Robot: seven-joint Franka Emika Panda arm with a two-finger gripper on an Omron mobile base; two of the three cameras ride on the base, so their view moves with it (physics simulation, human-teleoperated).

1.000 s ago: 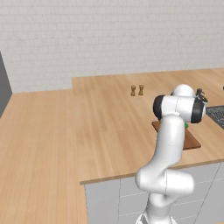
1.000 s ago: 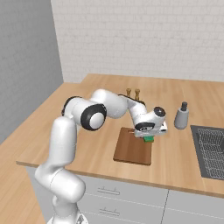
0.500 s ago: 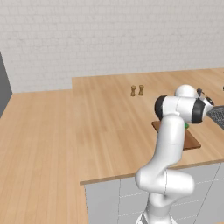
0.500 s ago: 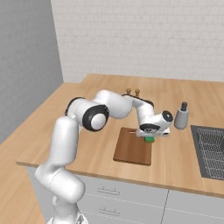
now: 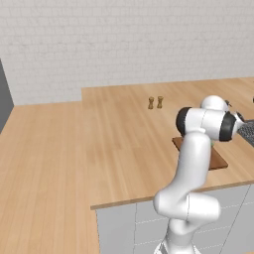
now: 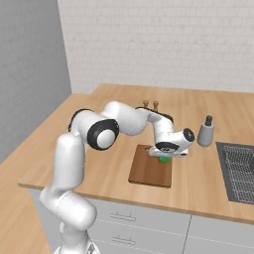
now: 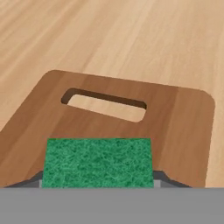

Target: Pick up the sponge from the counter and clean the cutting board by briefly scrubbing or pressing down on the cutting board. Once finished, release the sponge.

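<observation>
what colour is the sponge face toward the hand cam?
Bright green with a speckled, fibrous texture. The sponge shows best in the hand view, over the dark reddish-brown cutting board.

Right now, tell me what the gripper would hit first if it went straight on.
The gripper, jaws shut on the sponge, points at the cutting board; the sponge would likely press it first.

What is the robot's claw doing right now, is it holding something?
Claw: closed on the green sponge, holding it over the cutting board.
</observation>
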